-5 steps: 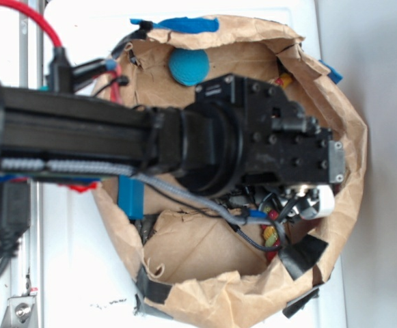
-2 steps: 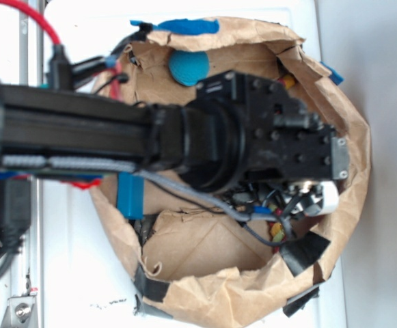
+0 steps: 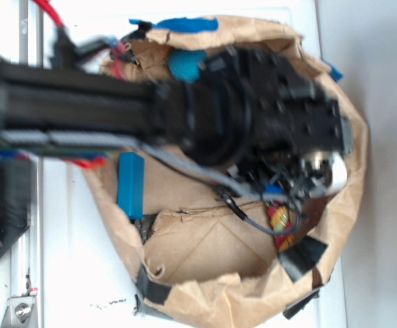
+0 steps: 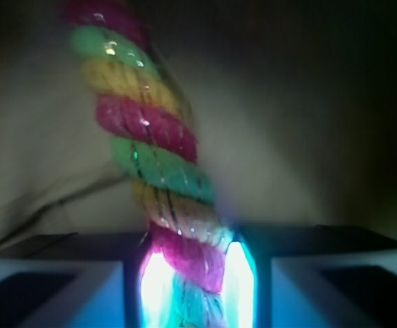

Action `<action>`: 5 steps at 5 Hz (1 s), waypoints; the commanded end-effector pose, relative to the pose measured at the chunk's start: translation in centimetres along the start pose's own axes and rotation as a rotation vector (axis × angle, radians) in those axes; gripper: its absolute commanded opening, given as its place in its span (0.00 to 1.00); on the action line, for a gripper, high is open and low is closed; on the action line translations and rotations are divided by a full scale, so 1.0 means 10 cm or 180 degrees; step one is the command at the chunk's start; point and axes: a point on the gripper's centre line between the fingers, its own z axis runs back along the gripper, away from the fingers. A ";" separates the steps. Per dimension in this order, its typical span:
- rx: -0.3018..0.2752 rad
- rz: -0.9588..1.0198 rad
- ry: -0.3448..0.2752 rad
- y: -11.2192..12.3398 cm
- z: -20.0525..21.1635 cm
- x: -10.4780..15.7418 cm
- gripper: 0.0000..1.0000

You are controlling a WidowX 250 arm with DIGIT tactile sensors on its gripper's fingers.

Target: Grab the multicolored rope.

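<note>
The multicolored rope [image 4: 147, 147], twisted in red, green and yellow strands, fills the wrist view, running from the top left down between the jaws. My gripper [image 4: 195, 273] is shut on the rope, both glowing pads pressed against its sides. In the exterior view the black gripper [image 3: 307, 184] hangs over the right side of the brown paper bag [image 3: 205, 287]. A short red and yellow piece of the rope [image 3: 280, 222] shows just below the gripper, and the rest is hidden by the arm.
A blue ball [image 3: 184, 65] lies at the back of the bag, partly under the arm. A blue block [image 3: 130, 184] stands at the bag's left wall. The grey braided cable [image 3: 184, 167] and black wires [image 3: 253, 219] dangle below the arm.
The arm has shifted toward the top of the exterior view and is blurred by motion. More of the rope shows below the gripper than before.
</note>
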 end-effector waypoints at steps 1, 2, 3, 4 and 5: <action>0.0276 0.1046 0.0305 -0.17 0.57 -0.06 0.00; 0.0114 0.1527 0.0628 -0.23 0.64 -0.04 0.00; -0.0143 0.1635 0.0871 -0.34 0.60 -0.10 0.00; -0.0031 0.1634 0.0608 -0.46 0.81 -0.18 0.00; -0.0025 0.1711 0.0263 -0.40 1.03 -0.22 0.00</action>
